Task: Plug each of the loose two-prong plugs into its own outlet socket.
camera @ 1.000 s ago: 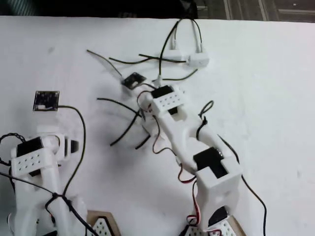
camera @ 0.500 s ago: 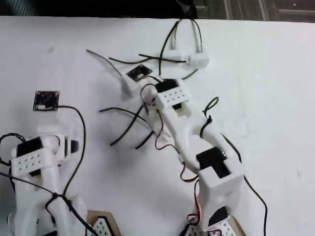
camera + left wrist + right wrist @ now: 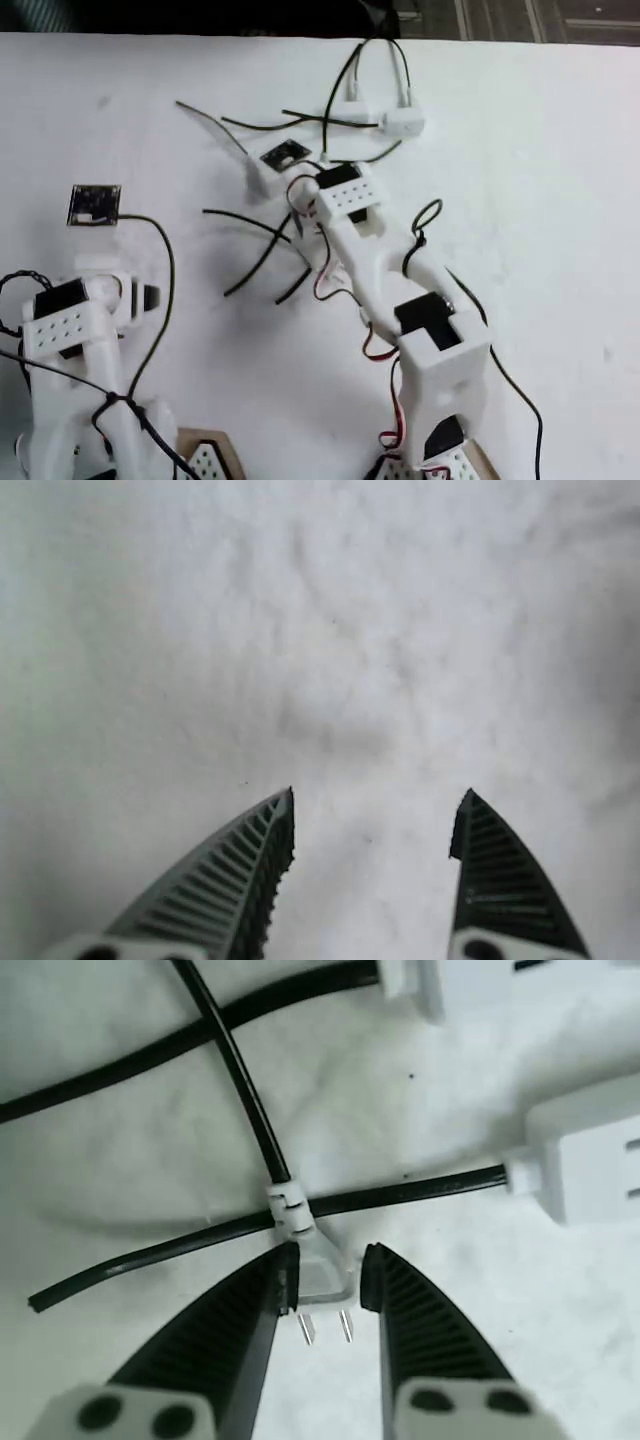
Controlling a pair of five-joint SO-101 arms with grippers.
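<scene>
Clamped with the right pincer (image 3: 328,1262) on a small translucent white two-prong plug (image 3: 322,1272), one dark ribbed finger (image 3: 262,1310) pressed to each flat side. Both bare metal prongs (image 3: 345,1325) left free in the narrow gap, pointing back toward the wrist. Not possible to tell whether resting on the white counter (image 3: 120,1180) or lifted off it.

From the plug's ribbed white collar (image 3: 290,1205), out along its thin black cable (image 3: 237,1070), away from the fingers. Crossed right at that collar by a second black cable (image 3: 410,1190), loose at one cut end. At its other end, entering a white rectangular plastic outlet socket (image 3: 585,1170), near the plug but apart from it. Farther off, a second white outlet socket (image 3: 480,985), with a third black cable (image 3: 100,1072) running out of it.

From above: carried on the white right arm (image 3: 440,365), stretched from the near edge toward the middle of the counter. Spread around it, several loose black cables (image 3: 262,255). Beyond its tip, near the far edge, a white socket block (image 3: 403,122).

Held apart on the left pincer (image 3: 377,798), the two dark ribbed fingers (image 3: 245,875), with nothing between them, over bare white counter. Parked on the white left arm (image 3: 70,335) at the near left corner, well apart from plug and sockets.
</scene>
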